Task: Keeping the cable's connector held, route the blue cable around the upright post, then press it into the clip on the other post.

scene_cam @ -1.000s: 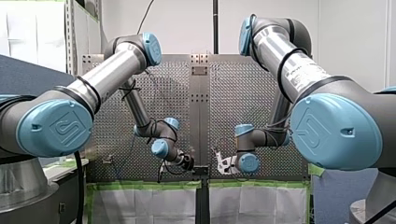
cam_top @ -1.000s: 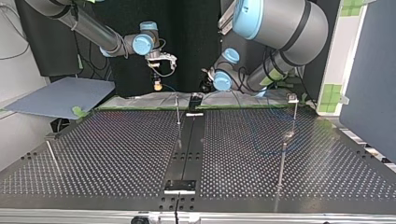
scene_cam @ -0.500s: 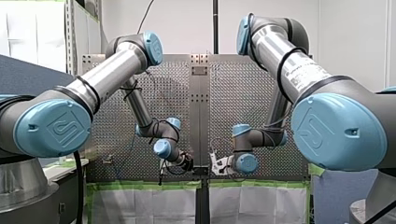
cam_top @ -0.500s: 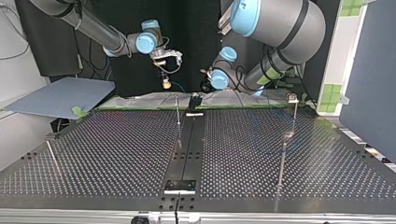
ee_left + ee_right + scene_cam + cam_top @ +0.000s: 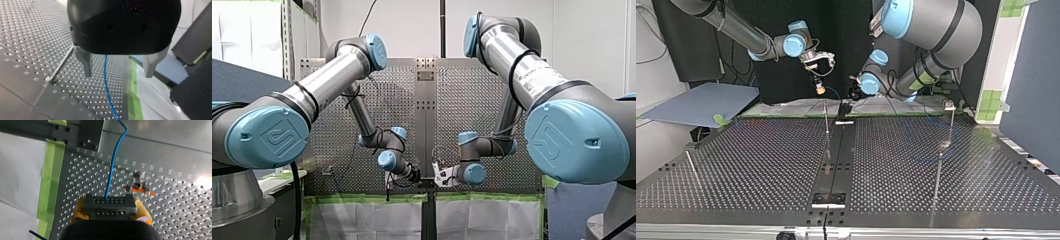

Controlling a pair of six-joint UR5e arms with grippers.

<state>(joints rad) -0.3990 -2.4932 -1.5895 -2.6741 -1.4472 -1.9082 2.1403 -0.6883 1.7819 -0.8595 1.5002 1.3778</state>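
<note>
My right hand is clamped by its yellow pads on the grey connector, above the bench near its edge with the green tape. The blue cable leads out of the connector. My left hand hangs with its fingers apart. The cable shows between them, touching neither, and a thin post stands just beside.

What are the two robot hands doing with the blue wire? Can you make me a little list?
right gripper: shut on the grey connector, with a yellow pad on each side
left gripper: open, metal fingers apart, gripping nothing
blue cable: comes out of the connector; in the left wrist view it passes between the open fingers
post: upright on the perforated table, close to both grippers
</note>
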